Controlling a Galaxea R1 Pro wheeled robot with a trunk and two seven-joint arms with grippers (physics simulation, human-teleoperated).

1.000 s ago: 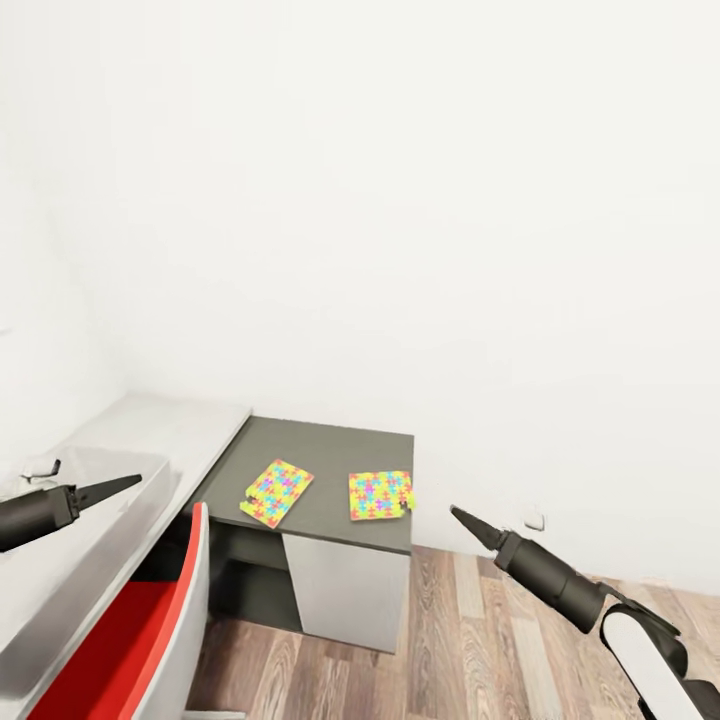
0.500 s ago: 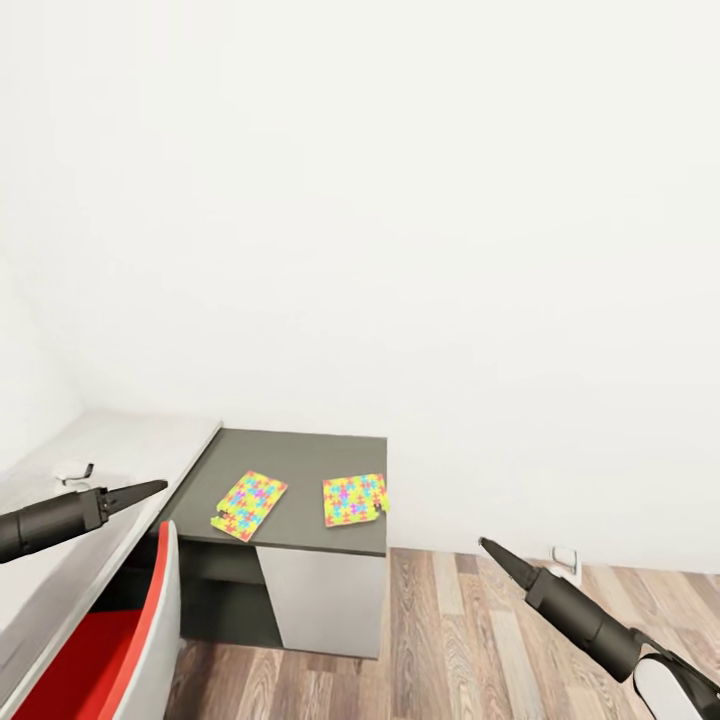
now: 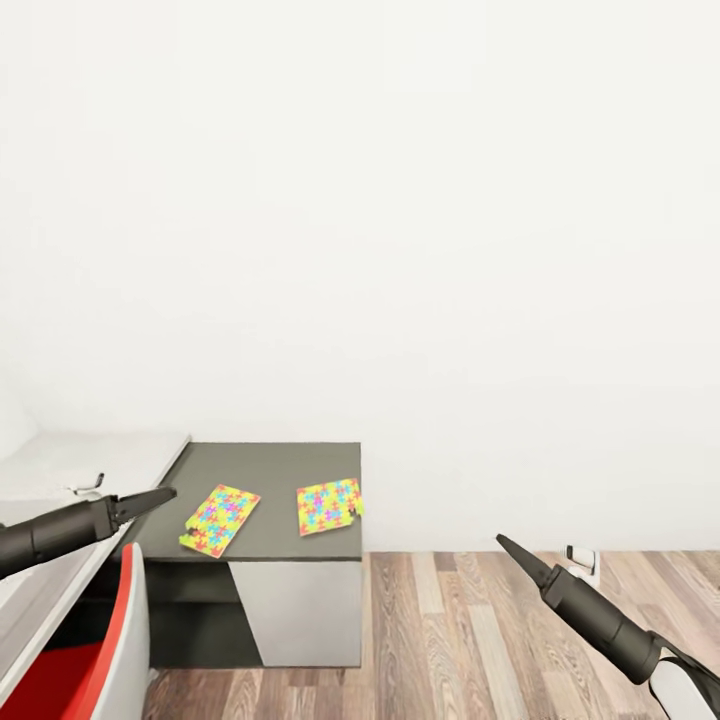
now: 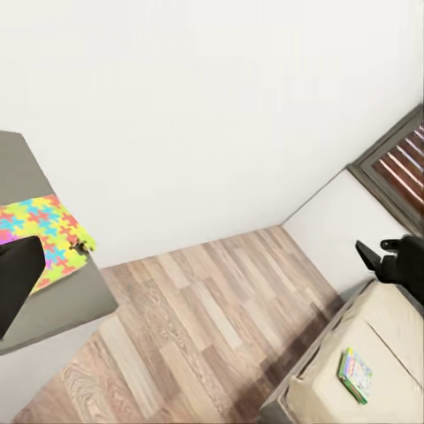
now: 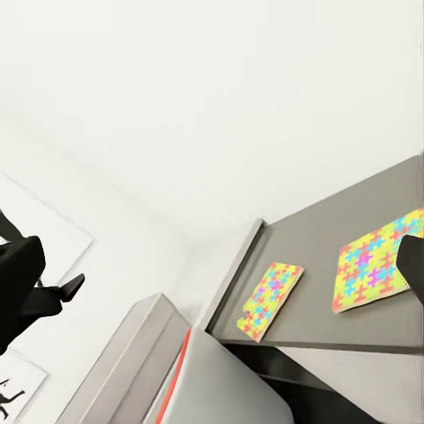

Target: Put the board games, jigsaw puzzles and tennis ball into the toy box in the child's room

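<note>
Two jigsaw puzzles lie flat on the table's low dark grey section. The right wrist view has both squares too. My left gripper hovers just left of them, over the pale desk top. My right gripper hangs over the wood floor, right of the desk. In each wrist view the fingers sit at opposite edges with nothing between them. A green-blue board game lies on the cream bed. The toy box shows in part on the desk; the tennis ball is out of view.
A red chair stands at the desk's near left side. A white wall rises straight behind the desk. Wood plank floor stretches right of the desk.
The camera has swung to the right, so the desk and chair sit further left in the picture. The puzzles have not moved on the desk. Both arms keep roughly their pose.
</note>
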